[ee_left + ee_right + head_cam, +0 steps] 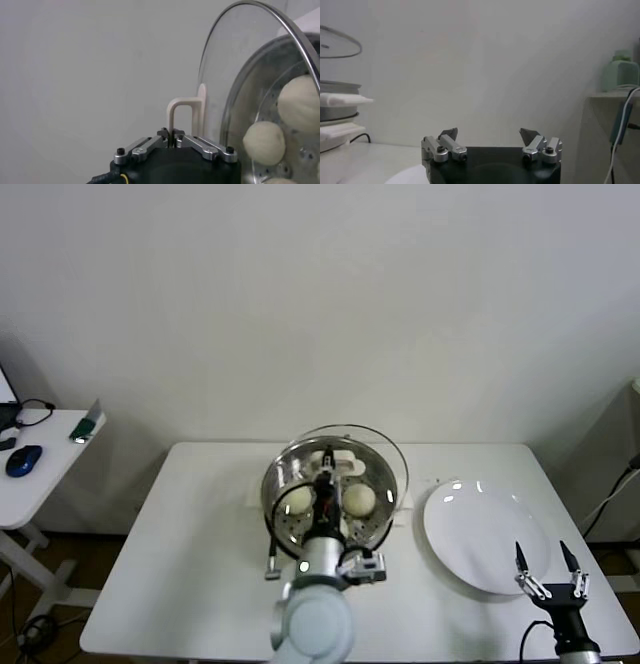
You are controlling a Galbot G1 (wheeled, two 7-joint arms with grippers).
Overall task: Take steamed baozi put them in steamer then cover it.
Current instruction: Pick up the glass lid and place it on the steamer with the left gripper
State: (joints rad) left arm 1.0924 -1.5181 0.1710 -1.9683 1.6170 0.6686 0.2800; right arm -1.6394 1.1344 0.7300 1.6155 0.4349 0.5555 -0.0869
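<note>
The steamer (283, 480) stands mid-table with cream-white baozi inside; two show in the head view (298, 500) (359, 499) and three in the left wrist view (264, 143). My left gripper (324, 475) is shut on the white handle (181, 111) of the clear glass cover (392, 452). It holds the cover just above the steamer, tilted, with its far edge raised. The cover's rim shows in the left wrist view (280, 22) over the steamer (245, 82). My right gripper (547, 563) is open and empty at the table's front right, beside the white plate.
An empty white plate (480, 529) lies to the right of the steamer. A side table (40, 449) at the far left holds a blue mouse (22, 459). My left arm's cable (271, 556) runs toward the table's front.
</note>
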